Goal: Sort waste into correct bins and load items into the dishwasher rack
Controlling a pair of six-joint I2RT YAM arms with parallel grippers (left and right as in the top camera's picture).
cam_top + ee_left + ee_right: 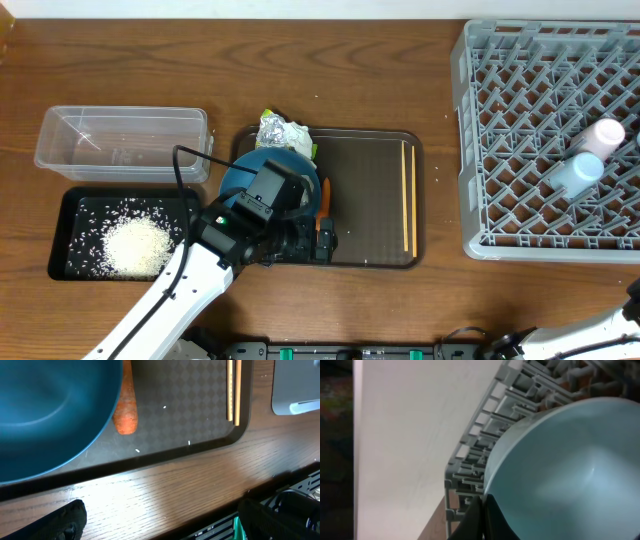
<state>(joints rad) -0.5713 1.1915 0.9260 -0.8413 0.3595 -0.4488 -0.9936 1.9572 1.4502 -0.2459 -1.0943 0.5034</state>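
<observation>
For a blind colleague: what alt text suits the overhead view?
The left arm reaches over a brown tray holding a dark blue bowl, carrot and chopsticks, foil wrapper at its far edge. Left: clear tub, black tray of rice. Right: grey rack holding two cups.

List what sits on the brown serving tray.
Dark blue bowl, carrot beside it, chopsticks, stray rice grains; a foil wrapper overlaps the tray's far edge. The left arm covers the near-left corner, hiding anything there.

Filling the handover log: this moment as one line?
left gripper: open, over brown tray edge near carrot | right gripper: shut on small light blue bowl rim | rice: in black tray
</observation>
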